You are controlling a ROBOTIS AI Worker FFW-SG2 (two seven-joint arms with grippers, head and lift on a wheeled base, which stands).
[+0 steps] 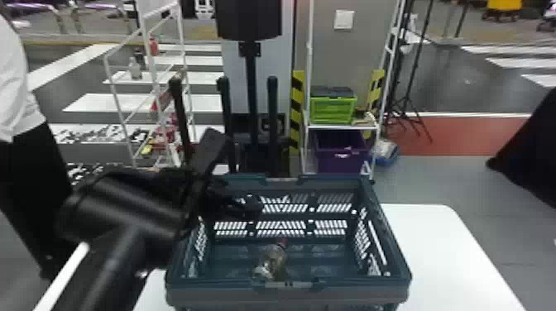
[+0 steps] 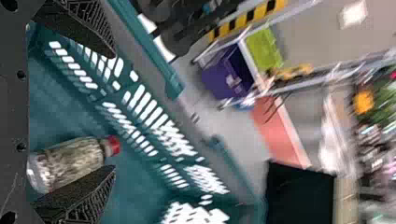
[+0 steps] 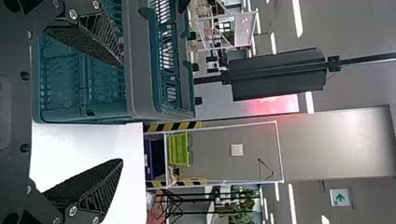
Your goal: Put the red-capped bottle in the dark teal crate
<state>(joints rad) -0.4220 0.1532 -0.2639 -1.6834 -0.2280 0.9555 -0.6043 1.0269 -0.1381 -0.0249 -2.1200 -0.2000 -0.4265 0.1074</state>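
Observation:
In the head view, my left gripper (image 1: pixel 252 206) hangs over the left back part of the dark teal crate (image 1: pixel 289 289). The red-capped bottle (image 1: pixel 273 258) lies on the crate's floor near its front wall, cap pointing toward the back. The left wrist view has the bottle (image 2: pixel 70 161) lying in the crate (image 2: pixel 130 186), beyond the widely parted fingers of my left gripper (image 2: pixel 114 112); nothing is held. The right wrist view places my open right gripper (image 3: pixel 122 112) outside the crate (image 3: pixel 102 114), at its right front, with nothing between its fingers.
The crate stands on a white table (image 1: pixel 434 248), whose top extends to its right. Behind are a white rack (image 1: pixel 341 127) with a green box (image 1: pixel 333 109) and a purple bin (image 1: pixel 341 153), and a second white rack (image 1: pixel 151 82) at back left.

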